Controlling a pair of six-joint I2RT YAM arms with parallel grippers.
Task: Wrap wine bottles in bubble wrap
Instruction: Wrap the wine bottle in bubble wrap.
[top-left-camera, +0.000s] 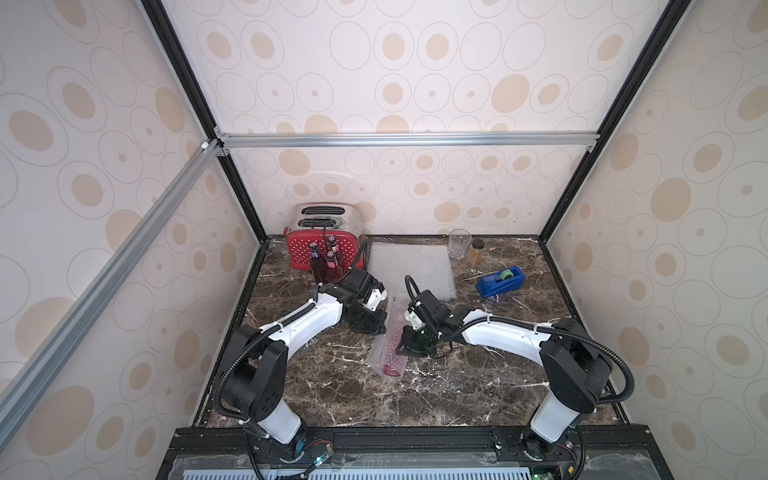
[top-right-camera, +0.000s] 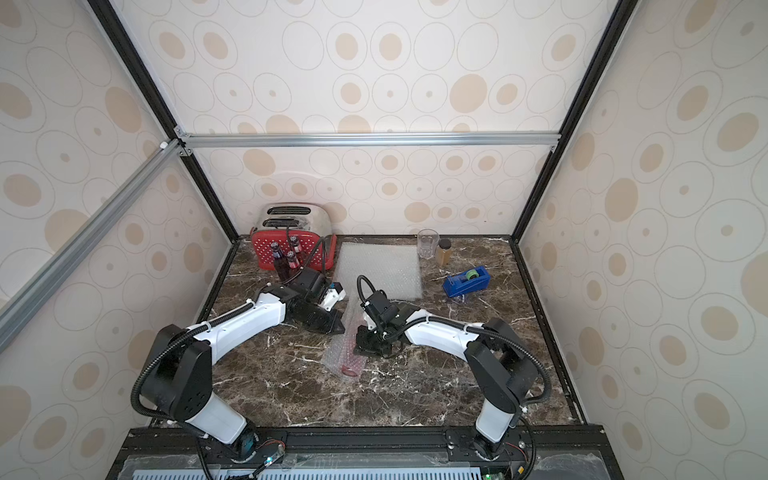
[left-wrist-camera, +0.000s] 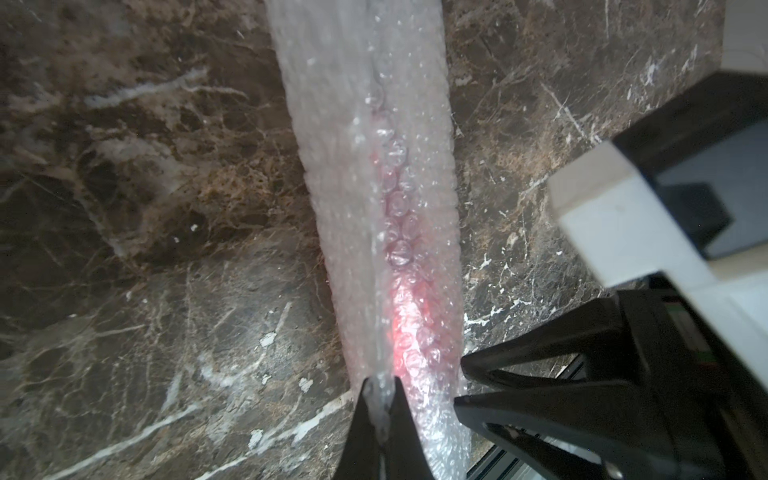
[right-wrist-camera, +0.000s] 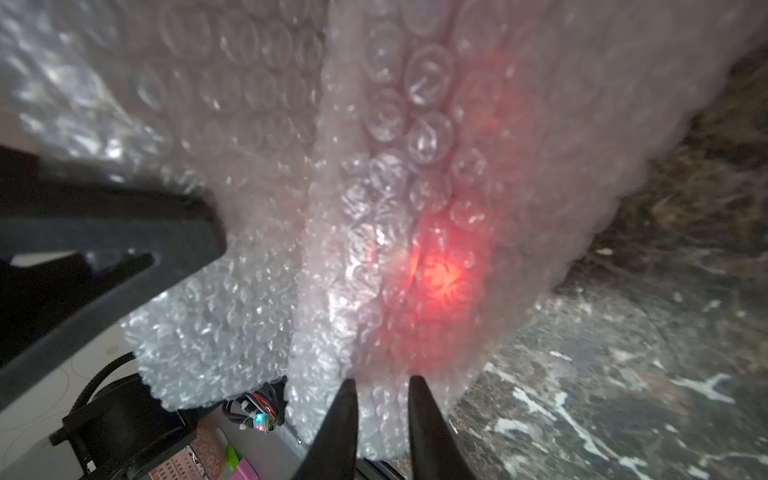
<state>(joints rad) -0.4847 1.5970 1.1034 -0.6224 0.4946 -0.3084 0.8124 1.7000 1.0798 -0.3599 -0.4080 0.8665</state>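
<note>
Top view | toaster (top-left-camera: 322, 241) behind bottles (top-left-camera: 326, 259) | tape dispenser (top-left-camera: 500, 280) right

A red and chrome toaster (top-left-camera: 324, 237) is sitting at the back left of a dark marble surface (top-left-camera: 457, 386). A clear drinking glass (top-left-camera: 459, 243) and amber jar (top-left-camera: 476, 252) are standing together back right, near a blue tape dispenser (top-left-camera: 500, 281).

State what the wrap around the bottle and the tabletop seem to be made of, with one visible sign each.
Wrap: thin clear plastic film, glossy; rows of round air bubbles, and the bottle's red shows through.
Tabletop: looks like polished dark brown marble with white veins, though it could be a printed laminate.
</note>
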